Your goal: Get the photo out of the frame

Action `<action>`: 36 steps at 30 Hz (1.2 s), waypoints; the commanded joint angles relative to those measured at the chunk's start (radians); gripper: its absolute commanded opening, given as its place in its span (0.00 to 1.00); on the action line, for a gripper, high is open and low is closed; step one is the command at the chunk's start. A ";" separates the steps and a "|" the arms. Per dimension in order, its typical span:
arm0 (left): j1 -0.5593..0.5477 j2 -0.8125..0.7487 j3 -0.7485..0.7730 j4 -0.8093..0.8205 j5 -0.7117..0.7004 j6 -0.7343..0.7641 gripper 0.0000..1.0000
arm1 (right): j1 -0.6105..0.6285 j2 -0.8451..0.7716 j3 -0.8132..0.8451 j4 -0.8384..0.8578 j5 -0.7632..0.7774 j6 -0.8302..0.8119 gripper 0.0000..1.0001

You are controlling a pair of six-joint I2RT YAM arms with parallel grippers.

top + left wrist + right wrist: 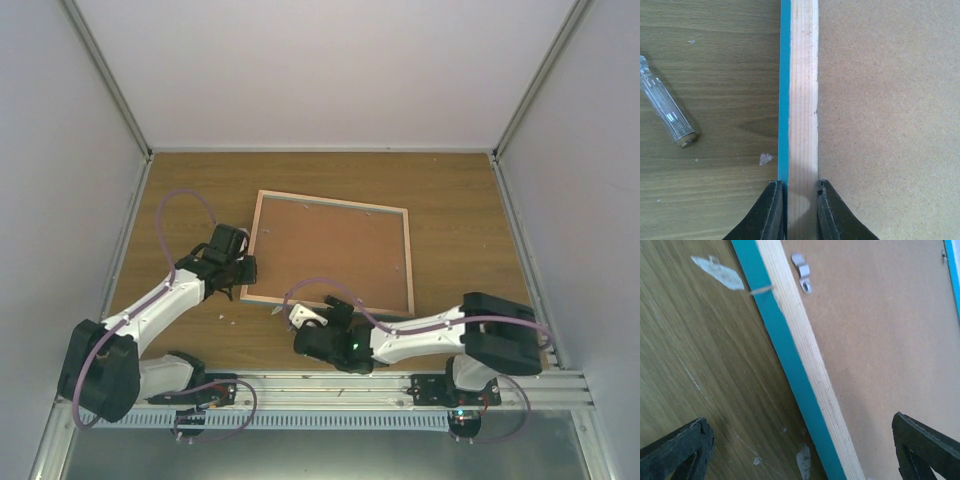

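The frame (330, 250) lies face down on the wooden table, showing pale wood edging around a brown fibreboard back. The photo is hidden beneath that panel. My left gripper (243, 270) is shut on the frame's left rail; in the left wrist view its jaws (800, 210) pinch the wood edging (802, 100), one on the turquoise outer side and one on the panel side. My right gripper (318, 312) is open over the frame's near rail. In the right wrist view its jaws (800, 440) straddle the rail (805, 355) without touching it.
A small metal retaining tab (802, 272) sits on the fibreboard by the rail. A clear plastic tool handle (665, 110) lies on the table left of the frame. White scuff flecks (717, 271) mark the table. Grey walls enclose the table on three sides.
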 commanded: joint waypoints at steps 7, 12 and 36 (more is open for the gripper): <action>-0.012 -0.067 0.012 0.064 0.034 -0.032 0.00 | 0.040 0.191 0.090 -0.013 0.364 0.029 0.93; -0.017 -0.071 0.006 0.064 0.041 -0.044 0.00 | 0.037 0.268 0.116 -0.021 0.431 0.032 0.88; -0.024 -0.089 0.025 0.051 0.056 -0.057 0.03 | -0.071 0.265 0.051 0.329 0.465 -0.311 0.19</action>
